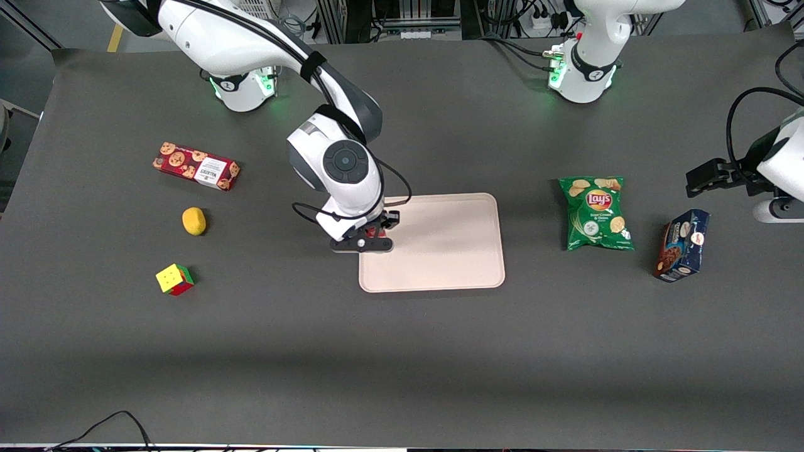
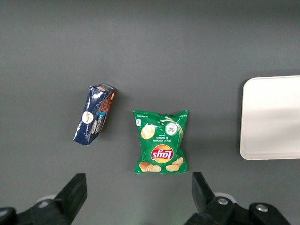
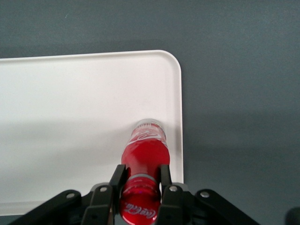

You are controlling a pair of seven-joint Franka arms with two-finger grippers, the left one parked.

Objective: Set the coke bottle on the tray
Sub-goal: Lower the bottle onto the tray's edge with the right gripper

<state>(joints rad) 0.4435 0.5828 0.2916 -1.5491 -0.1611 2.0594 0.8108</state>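
My right gripper (image 3: pixel 140 174) is shut on the neck of the coke bottle (image 3: pixel 144 149), a slim red bottle with white script. The bottle hangs upright, and its base is over the pale tray (image 3: pixel 70 103), close to a rounded corner and the rim. I cannot tell whether the base touches the tray. In the front view the gripper (image 1: pixel 370 242) is at the edge of the tray (image 1: pixel 440 245) toward the working arm's end. The wrist hides nearly all of the bottle there. The tray's edge also shows in the left wrist view (image 2: pixel 272 117).
Toward the working arm's end lie a red cookie box (image 1: pixel 196 166), a yellow lemon (image 1: pixel 194 221) and a coloured cube (image 1: pixel 174 279). Toward the parked arm's end lie a green Lay's bag (image 1: pixel 595 212) and a dark blue box (image 1: pixel 681 244).
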